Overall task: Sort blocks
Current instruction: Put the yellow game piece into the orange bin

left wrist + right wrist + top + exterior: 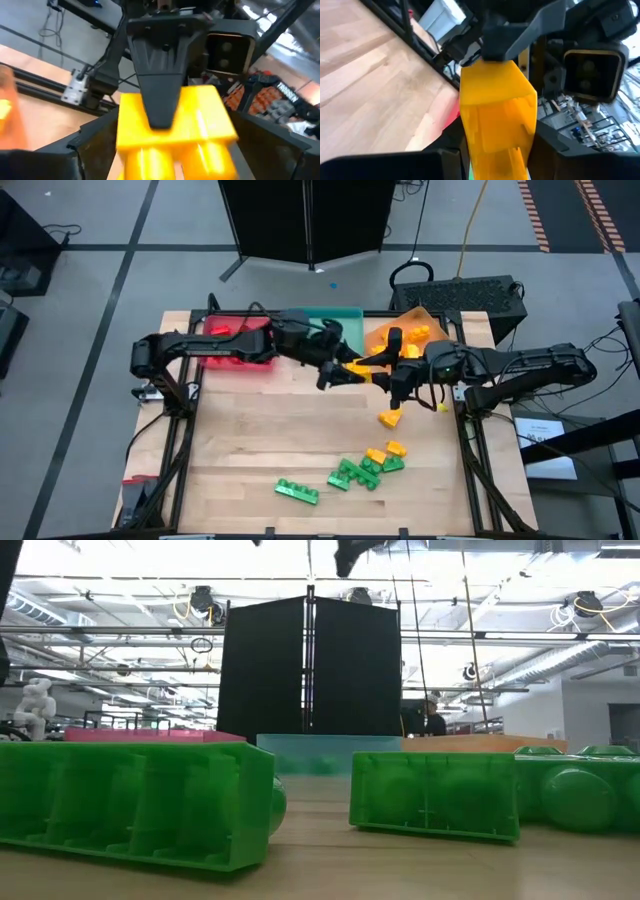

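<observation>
Pincers meet mid-table: right pincer (385,373) clamps glossy yellow brick (362,366); left pincer (343,370) seemingly spread wide.

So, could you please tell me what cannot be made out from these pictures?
- High view: the yellow block between the two arms is too small to show which arm grips it.
- Low view: green blocks close to the lens hide the table behind them; the top edge cuts off the arms.
- High view: the left arm covers part of the teal tray.
</observation>
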Robot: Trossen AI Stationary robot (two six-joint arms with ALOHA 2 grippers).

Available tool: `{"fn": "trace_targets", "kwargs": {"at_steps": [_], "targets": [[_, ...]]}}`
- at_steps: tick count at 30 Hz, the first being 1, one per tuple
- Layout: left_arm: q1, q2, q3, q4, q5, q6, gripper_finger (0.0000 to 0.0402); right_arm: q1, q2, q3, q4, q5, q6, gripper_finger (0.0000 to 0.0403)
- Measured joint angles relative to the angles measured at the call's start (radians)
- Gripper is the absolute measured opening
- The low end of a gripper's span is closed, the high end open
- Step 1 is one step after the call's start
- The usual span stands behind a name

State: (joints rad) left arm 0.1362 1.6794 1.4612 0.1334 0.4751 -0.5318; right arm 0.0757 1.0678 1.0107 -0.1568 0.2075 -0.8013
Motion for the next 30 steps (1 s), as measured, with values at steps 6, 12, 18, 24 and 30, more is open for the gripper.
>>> {"fn": "trace_targets", "kwargs": {"at_steps": [6, 12, 18, 24, 30], "targets": [[0.056, -0.109, 0.000, -0.194, -0.023, 0.123, 0.0375, -0.013, -0.041, -0.003, 0.014, 0.047, 0.009, 0.0117], [0.102, -0.210, 0.002, -0.398, -0.165, 0.275, 0.0375, -0.069, -0.103, -0.003, -0.041, 0.189, 0.097, 0.0117], [0.127, -0.356, -0.002, -0.513, -0.353, 0.413, 0.0375, -0.226, -0.177, -0.003, -0.228, 0.193, 0.226, 0.0117], [0.132, -0.508, -0.057, -0.538, -0.505, 0.462, 0.0373, -0.450, -0.238, -0.074, -0.287, 0.182, 0.289, 0.0117], [0.131, -0.614, -0.193, -0.545, -0.528, 0.394, 0.0373, -0.638, -0.268, -0.352, -0.129, 0.035, 0.426, 0.0117]]}}
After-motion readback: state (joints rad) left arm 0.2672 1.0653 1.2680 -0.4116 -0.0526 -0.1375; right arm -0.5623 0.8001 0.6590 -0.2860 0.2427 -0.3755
